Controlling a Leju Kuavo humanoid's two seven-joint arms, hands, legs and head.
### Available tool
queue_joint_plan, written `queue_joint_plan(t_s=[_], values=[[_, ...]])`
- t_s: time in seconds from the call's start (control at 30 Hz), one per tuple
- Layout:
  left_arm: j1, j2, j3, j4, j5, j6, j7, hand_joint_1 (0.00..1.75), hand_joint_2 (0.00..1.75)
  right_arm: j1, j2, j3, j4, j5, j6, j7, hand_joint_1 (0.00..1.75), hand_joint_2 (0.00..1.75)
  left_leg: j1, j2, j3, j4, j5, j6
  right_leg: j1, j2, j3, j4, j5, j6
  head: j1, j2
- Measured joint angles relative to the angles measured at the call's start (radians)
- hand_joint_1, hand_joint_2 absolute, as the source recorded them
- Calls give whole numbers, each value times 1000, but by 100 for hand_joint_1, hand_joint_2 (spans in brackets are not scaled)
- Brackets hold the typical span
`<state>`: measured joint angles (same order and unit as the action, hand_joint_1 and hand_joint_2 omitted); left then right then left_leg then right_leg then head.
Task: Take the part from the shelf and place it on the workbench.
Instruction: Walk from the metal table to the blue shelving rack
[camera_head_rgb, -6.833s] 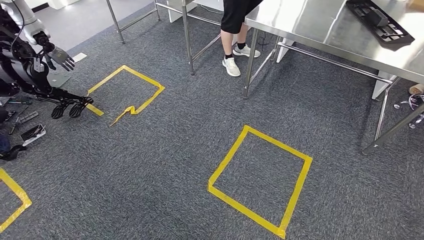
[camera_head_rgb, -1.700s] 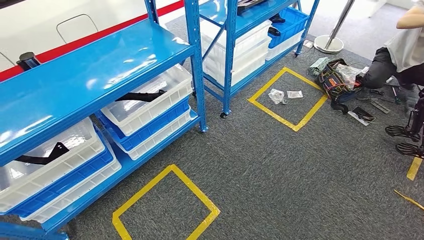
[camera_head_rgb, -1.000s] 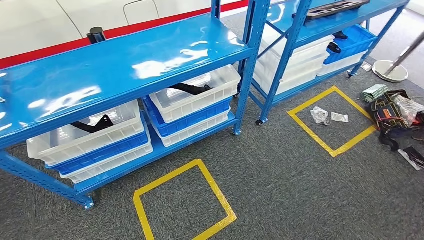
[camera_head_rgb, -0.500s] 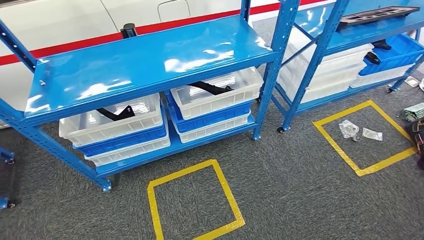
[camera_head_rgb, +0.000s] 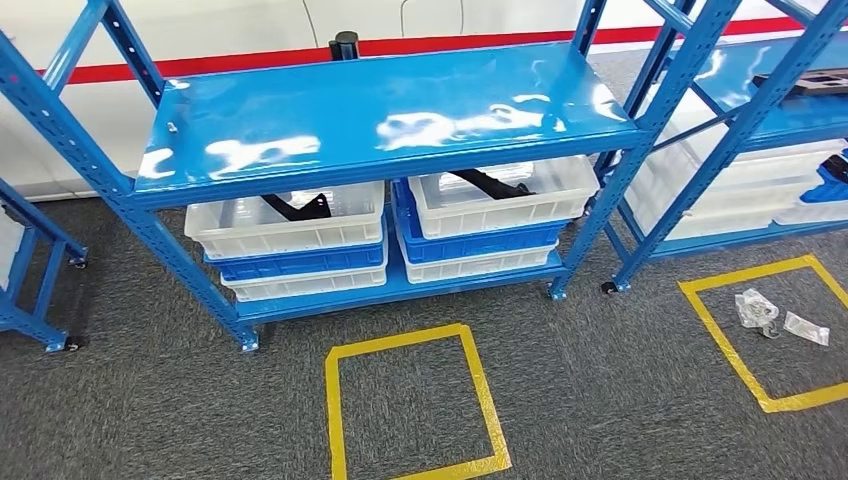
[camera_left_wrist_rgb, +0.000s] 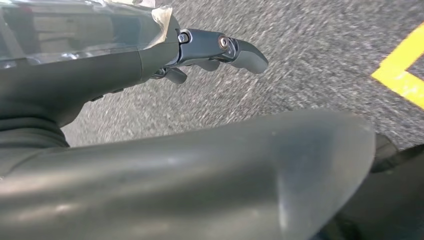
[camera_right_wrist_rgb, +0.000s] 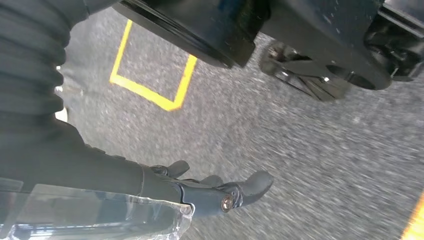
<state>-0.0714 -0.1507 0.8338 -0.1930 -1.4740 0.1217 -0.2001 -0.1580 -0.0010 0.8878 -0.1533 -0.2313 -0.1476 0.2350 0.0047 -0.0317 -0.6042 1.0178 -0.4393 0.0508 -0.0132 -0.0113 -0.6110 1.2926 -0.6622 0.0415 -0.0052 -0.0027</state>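
A blue shelf (camera_head_rgb: 380, 110) stands straight ahead in the head view. On its lower level sit two clear white bins on blue ones. A black part (camera_head_rgb: 298, 208) lies in the left bin (camera_head_rgb: 285, 235), and another black part (camera_head_rgb: 490, 183) lies in the right bin (camera_head_rgb: 500, 205). My left hand (camera_left_wrist_rgb: 210, 50) hangs over grey carpet with its fingers stretched out, holding nothing. My right hand (camera_right_wrist_rgb: 210, 190) hangs likewise, fingers out and nothing in them.
A yellow tape square (camera_head_rgb: 410, 410) marks the carpet in front of the shelf. A second blue shelf (camera_head_rgb: 740, 90) with more bins stands to the right. Before it, another tape square (camera_head_rgb: 770, 400) holds small plastic bags (camera_head_rgb: 758, 310). A third rack's leg (camera_head_rgb: 40, 290) is at far left.
The whole picture has shifted: the camera has turned from the workbench area round to the shelves, and the two-bin shelf now sits centred and square-on. Nothing was taken hold of.
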Motion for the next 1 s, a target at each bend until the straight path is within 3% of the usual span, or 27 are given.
queue_joint_plan(t_s=[0.03,0.1,0.17,0.2,0.27,0.3,0.37,0.4,0.47,0.5,0.53,0.57,0.63,0.7,0.8,0.93,0.97,1.0], values=[[1,0,0,0,0,1,1,0,0,-1,0,0,0,0,0,0,0,175,1,-15,1,1,0,-1,-1,1,6,-15,16,9,0,0],[2,-1,0,0,0,4,2,0,0,3,-1,1,0,1,0,1,0,87,4,-46,3,2,1,-5,-9,26,57,-141,80,31,1,0],[0,-2,0,0,0,8,3,0,0,10,-1,2,0,2,-1,1,0,0,1,-72,-3,8,3,-17,-17,69,97,-252,122,36,2,0],[1,-2,0,0,0,10,4,0,0,12,-1,3,1,2,-2,-1,0,0,1,-82,-6,9,5,-23,-17,82,103,-273,127,30,2,0],[4,-2,0,0,0,13,5,0,0,14,1,4,1,2,-4,-5,0,0,3,-100,-12,4,12,-37,-15,70,105,-277,130,12,0,0],[7,-2,0,0,0,14,5,0,0,15,1,5,1,2,-6,-7,0,0,4,-90,-15,6,11,-42,-16,60,108,-279,134,5,0,0],[7,-2,0,0,0,14,6,0,0,19,2,7,1,3,-8,-10,0,0,3,-36,-41,58,-23,-50,-20,36,112,-281,139,-11,-7,0],[5,-2,0,0,0,14,6,0,0,23,1,7,1,3,-9,-10,0,0,2,-3,-68,117,-56,-53,-18,23,111,-281,139,-17,-11,0],[3,-2,0,0,0,14,6,0,0,31,-1,8,2,4,-10,-10,0,0,6,23,-133,253,-116,-59,-14,-5,110,-281,137,-23,-14,0],[3,-2,1,0,0,14,6,0,0,34,-2,8,3,4,-10,-10,0,0,7,27,-152,293,-126,-60,-13,-18,110,-281,136,-24,-14,0],[4,-3,1,0,0,14,6,0,0,35,-3,8,3,4,-10,-10,0,0,8,29,-150,292,-115,-61,-12,-29,110,-281,136,-25,-14,0],[5,-3,1,0,0,14,6,0,0,35,-2,8,3,4,-10,-10,0,0,9,33,-129,253,-88,-60,-12,-38,112,-281,134,-25,-14,0],[4,-2,1,0,0,14,7,0,0,33,-2,9,3,2,-14,-10,0,0,7,47,-49,111,-30,-54,-10,-49,114,-281,129,-20,-15,0],[3,-2,1,0,1,16,7,0,0,31,-2,9,3,0,-20,-7,0,0,4,56,0,22,-11,-47,-2,-55,112,-279,122,-13,-13,0],[4,-3,1,0,2,20,7,0,0,31,-3,9,3,-1,-27,-1,0,0,-3,56,5,11,-13,-45,5,-58,112,-279,117,-15,-11,0],[4,-3,1,0,2,25,3,0,0,33,-3,9,3,-5,-35,5,0,0,-12,56,4,12,-16,-36,0,-57,114,-287,122,-9,-10,0],[3,-3,1,0,2,26,2,0,44,33,-2,10,3,-6,-36,6,0,0,-13,56,4,12,-16,-35,-1,-57,114,-288,123,-7,-10,0],[3,-3,1,0,2,26,2,0,87,34,-2,10,3,-7,-37,6,0,44,-13,56,4,13,-16,-34,-1,-57,115,-290,124,-6,-10,0]])
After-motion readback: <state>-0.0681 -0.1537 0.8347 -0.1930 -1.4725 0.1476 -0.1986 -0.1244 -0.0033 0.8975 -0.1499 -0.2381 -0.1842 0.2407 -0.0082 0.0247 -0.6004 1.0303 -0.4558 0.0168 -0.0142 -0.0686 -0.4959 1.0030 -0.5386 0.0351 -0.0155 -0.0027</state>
